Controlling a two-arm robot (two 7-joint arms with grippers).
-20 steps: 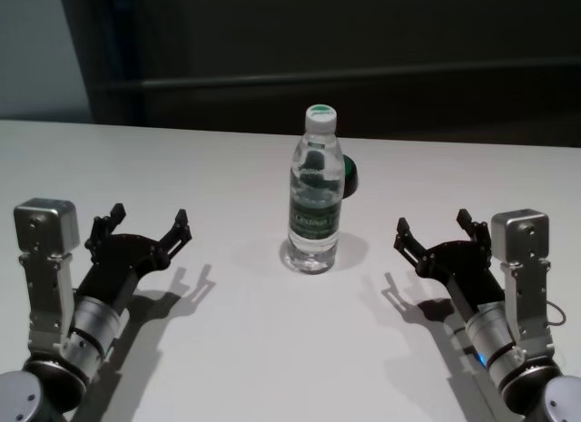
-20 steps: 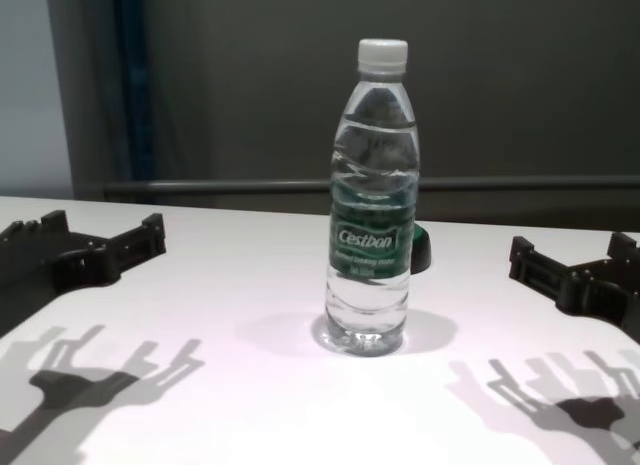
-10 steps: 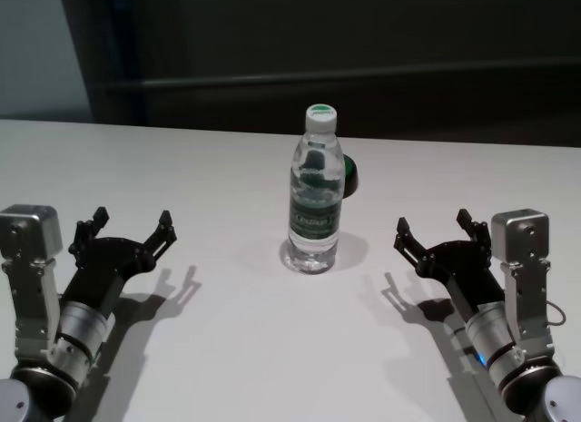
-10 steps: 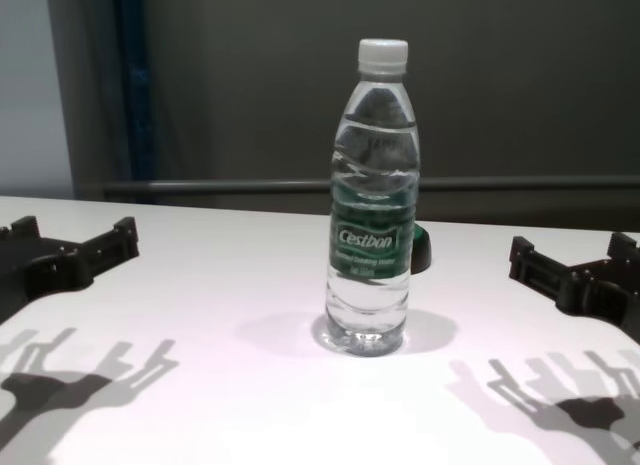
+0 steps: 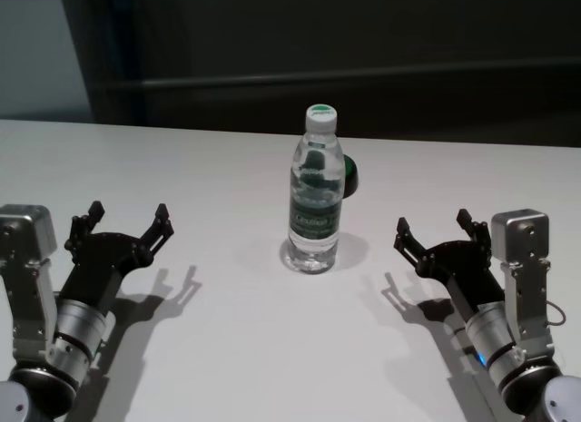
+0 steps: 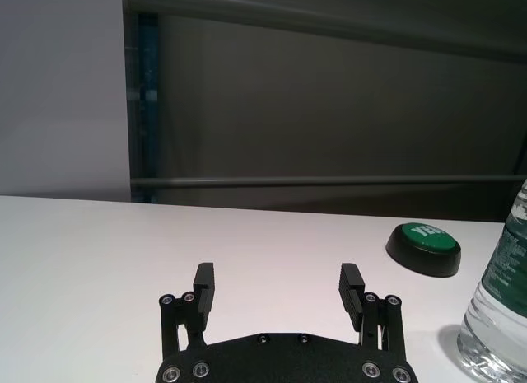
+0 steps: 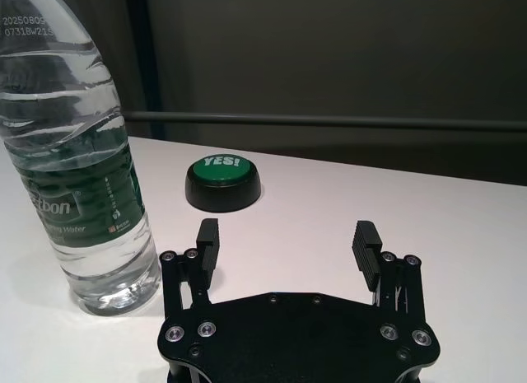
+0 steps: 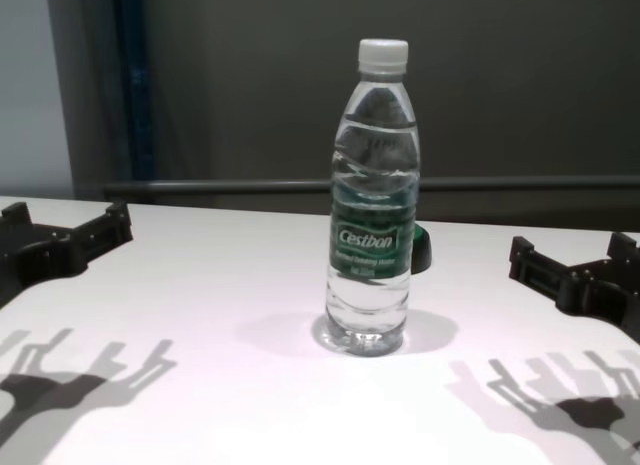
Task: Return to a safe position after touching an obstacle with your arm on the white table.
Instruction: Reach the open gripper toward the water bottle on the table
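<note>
Left gripper (image 5: 125, 222): I read it low over the white table (image 5: 227, 349), on the left side, well apart from the bottle. Fingers spread wide with nothing between them. Its shadow falls on the tabletop just beside it.
Left wrist check: I see both fingertips (image 6: 203, 278) apart over bare white surface, with the bottle's edge at the frame border.
Water bottle (image 5: 315, 191): upright near the table's centre, between the two grippers and touching neither. White cap on, dark green "Cestbon" label facing me in the chest view.
Green-topped button (image 7: 223, 182): low black puck marked "YES!", on the table just behind the bottle, toward its right.
Right gripper (image 5: 438, 231): low over the table on the right side, well apart from the bottle. Fingers spread, holding nothing.
</note>
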